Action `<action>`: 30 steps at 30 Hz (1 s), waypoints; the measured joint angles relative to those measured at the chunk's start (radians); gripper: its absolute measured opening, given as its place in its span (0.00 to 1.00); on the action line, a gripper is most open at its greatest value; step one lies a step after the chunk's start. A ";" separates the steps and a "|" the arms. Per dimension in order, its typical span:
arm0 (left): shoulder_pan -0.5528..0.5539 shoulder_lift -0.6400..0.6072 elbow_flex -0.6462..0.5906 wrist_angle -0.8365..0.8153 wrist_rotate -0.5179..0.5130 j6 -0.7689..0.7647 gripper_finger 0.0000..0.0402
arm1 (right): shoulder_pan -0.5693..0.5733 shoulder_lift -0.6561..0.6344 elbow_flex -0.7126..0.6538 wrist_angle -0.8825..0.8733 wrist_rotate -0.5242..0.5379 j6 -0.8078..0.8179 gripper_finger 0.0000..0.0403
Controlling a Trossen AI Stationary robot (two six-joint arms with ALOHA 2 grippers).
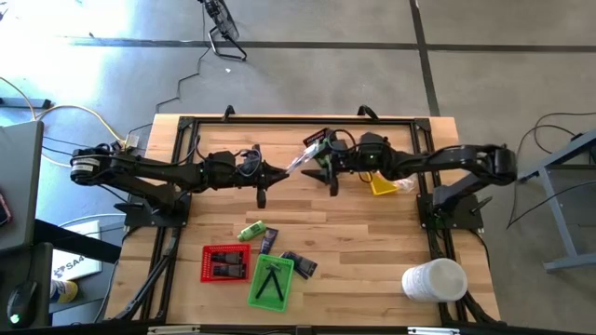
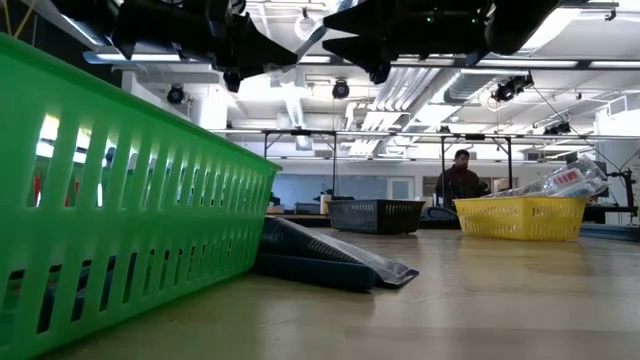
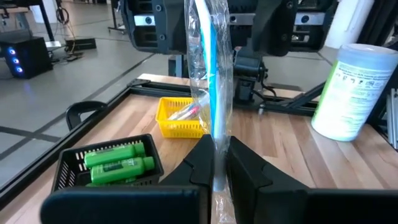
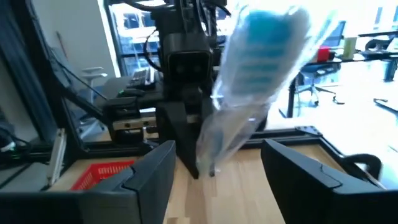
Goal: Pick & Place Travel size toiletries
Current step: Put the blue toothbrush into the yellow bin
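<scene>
A long clear-wrapped stick [image 1: 300, 160] with a blue strip inside is in the air over the middle of the table. My left gripper [image 1: 279, 173] is shut on it. My right gripper [image 1: 323, 166] faces it, open, with a finger on either side of the stick's free end [image 4: 249, 81] and not touching it. A green bottle [image 1: 251, 231] and dark flat packets [image 1: 298, 263] lie on the table near the front. More green bottles [image 3: 118, 163] lie in the black tray [image 3: 71, 167]. My left gripper pinches the wrapped stick near one end [image 3: 215, 177] between its two fingers. The fingers come level from the table's left. The stick rises from them, slanting toward the far right, lifted clear of the table, and a short bit of wrap [image 3: 219, 205] sticks out behind the fingers.
Red tray [image 1: 225, 262] and green tray [image 1: 272, 281] stand near the front edge. The yellow tray [image 1: 382, 182] sits under my right arm and holds wrapped items. A big white cylinder [image 1: 433, 279] stands at the front right. A person [image 2: 460, 182] is in the room beyond.
</scene>
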 joint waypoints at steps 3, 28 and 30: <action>0.000 0.000 0.000 0.000 0.000 0.000 0.05 | 0.000 0.028 0.000 0.045 -0.034 0.006 0.55; 0.000 0.000 0.001 -0.021 0.004 0.001 0.05 | -0.001 0.045 0.000 0.129 -0.060 0.026 0.13; 0.000 0.000 0.001 -0.022 0.004 0.004 0.07 | -0.001 0.045 0.000 0.129 -0.065 0.028 0.09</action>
